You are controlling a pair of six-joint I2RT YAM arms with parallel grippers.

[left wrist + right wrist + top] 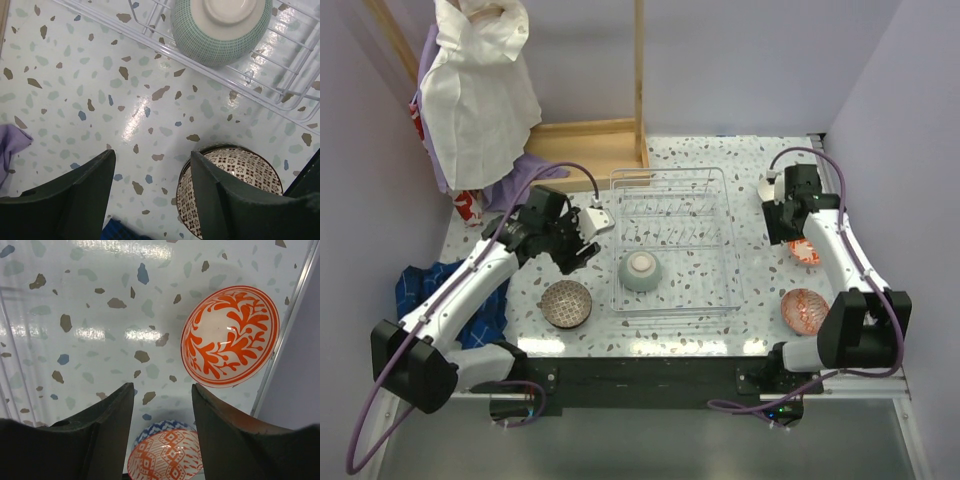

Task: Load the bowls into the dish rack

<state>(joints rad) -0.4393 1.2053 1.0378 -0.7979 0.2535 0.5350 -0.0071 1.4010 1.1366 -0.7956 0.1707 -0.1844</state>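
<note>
The wire dish rack (720, 215) stands mid-table and holds a green speckled bowl (641, 270) upside down near its front left; the bowl also shows in the left wrist view (220, 30). A brown patterned bowl (566, 303) sits upright on the table left of the rack. My left gripper (578, 256) is open and empty above the table, its right finger over the brown bowl's (250, 167) rim. My right gripper (782, 228) is open and empty. An orange leaf-pattern bowl (230, 335) and an orange-and-blue bowl (167, 452) lie right of the rack.
A blue checked cloth (430, 285) lies at the left edge under my left arm. A purple cloth (520, 180), a wooden frame (585, 140) and a hanging white cloth (480, 80) are at the back left. Walls close in on both sides.
</note>
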